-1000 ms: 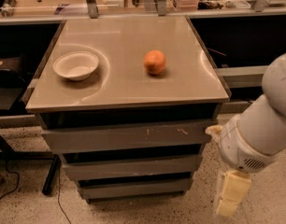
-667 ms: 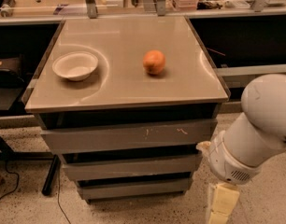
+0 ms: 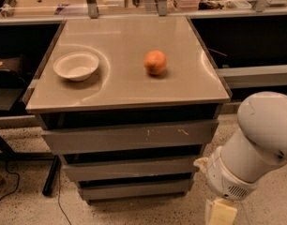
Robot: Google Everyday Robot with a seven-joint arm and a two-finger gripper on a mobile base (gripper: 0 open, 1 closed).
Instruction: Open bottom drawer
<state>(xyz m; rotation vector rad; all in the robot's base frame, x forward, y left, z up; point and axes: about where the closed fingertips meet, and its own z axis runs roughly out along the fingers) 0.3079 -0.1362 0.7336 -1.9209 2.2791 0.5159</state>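
The bottom drawer (image 3: 134,189) is the lowest and narrowest of three grey fronts under the tabletop, flat and handleless, and it looks pushed in. Above it are the middle front (image 3: 129,168) and the widest top front (image 3: 129,136) with pale scratch marks. My white arm (image 3: 256,144) reaches down at the lower right, beside the cabinet's right corner. My gripper (image 3: 221,213) shows as a white body with pale yellow fingers at the bottom edge, right of and slightly below the bottom drawer, apart from it.
The tan tabletop (image 3: 124,86) carries a white bowl (image 3: 76,65) at the left and an orange (image 3: 155,62) near the middle. A black table leg (image 3: 50,177) and a cable lie on the speckled floor at the left. Dark shelving flanks both sides.
My arm has swung left and down along the cabinet's right side, bringing the gripper lower and closer to the bottom drawer's corner. The drawers have not moved.
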